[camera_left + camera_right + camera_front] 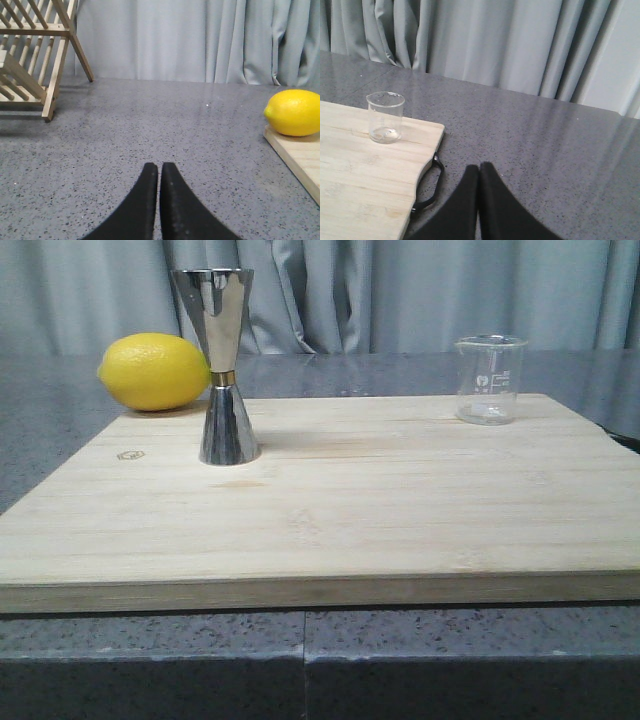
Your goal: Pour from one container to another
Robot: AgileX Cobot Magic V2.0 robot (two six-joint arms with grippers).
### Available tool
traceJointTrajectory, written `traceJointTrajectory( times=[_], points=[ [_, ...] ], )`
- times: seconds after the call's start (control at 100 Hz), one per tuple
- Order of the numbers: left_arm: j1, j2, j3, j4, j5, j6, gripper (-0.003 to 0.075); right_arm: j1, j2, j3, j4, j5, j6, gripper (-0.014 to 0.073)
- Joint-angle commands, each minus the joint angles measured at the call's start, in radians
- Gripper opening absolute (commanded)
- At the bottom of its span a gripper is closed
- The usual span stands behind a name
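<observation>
You have the clear glass beaker standing upright at the far right of the wooden cutting board, close to its far edge; white scale marks face the front camera. The steel jigger, hourglass-shaped with a gold band at its waist, stands upright on the left part of the board, well apart from the beaker. A lemon lies just behind and left of the jigger, at the board's far left corner.

Your left gripper is off the board to the left, low over the grey speckled countertop, its black fingers pressed together with nothing between them. Its wrist view shows a wooden rack farther out on the counter.

Your right gripper is off the board's right side, over the counter near the board's black handle, fingers likewise closed together and empty. The beaker stands apart from it, on the board. A grey curtain hangs behind the table.
</observation>
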Motion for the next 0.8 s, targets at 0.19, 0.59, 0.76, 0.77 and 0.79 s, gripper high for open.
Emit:
traceJointTrajectory(
  times=[0.19,0.59,0.76,0.77,0.79],
  points=[
    [-0.001,-0.023,0.029,-0.082,-0.074,0.006,-0.0019,-0.006,-0.011,-0.027,-0.001,-0.080,-0.005,-0.0066],
    [-0.001,-0.023,0.029,-0.166,-0.074,0.111,-0.0018,-0.006,-0.011,-0.027,-0.001,-0.080,-0.005,-0.0066],
    [-0.001,-0.023,0.029,-0.166,-0.074,0.111,-0.0019,-0.006,-0.011,-0.027,-0.001,-0.080,-0.005,-0.0066],
    [-0.001,-0.023,0.029,-0.166,-0.074,0.111,-0.0019,-0.006,-0.011,-0.027,-0.001,-0.080,-0.005,-0.0066],
    [-0.001,-0.023,0.029,-0.166,-0.074,0.111,-0.0019,-0.006,-0.011,-0.027,-0.001,-0.080,-0.005,-0.0066]
  ],
)
